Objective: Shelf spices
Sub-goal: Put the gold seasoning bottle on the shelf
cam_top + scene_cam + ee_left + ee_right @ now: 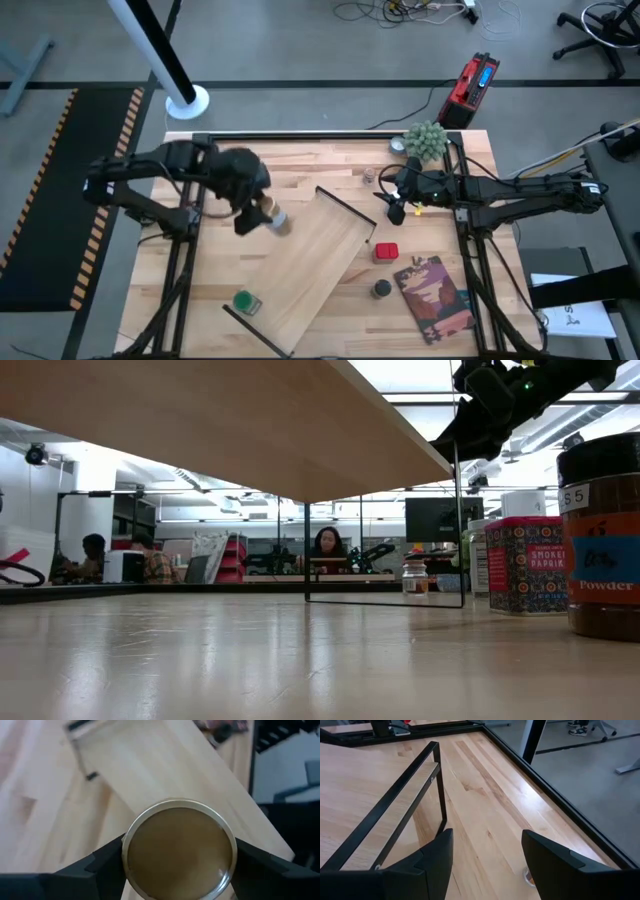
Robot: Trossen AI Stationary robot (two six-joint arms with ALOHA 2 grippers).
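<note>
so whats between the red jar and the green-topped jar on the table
In the high view, part of the shelf lies between them: its pale board runs diagonally across that stretch, with the red jar off its right side and the green-topped jar on its lower-left end.

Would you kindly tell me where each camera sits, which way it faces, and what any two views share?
High view: overhead, looking down at the shelf, both arms visible.
Low view: table height, looking across into the room; paprika tin, an arm above.
Left wrist view: looking down past the left gripper, its jaws on the tan-lidded jar.
Right wrist view: past the open right gripper at the shelf rail.
Shared: the jar appears in the high and left wrist views.
</note>
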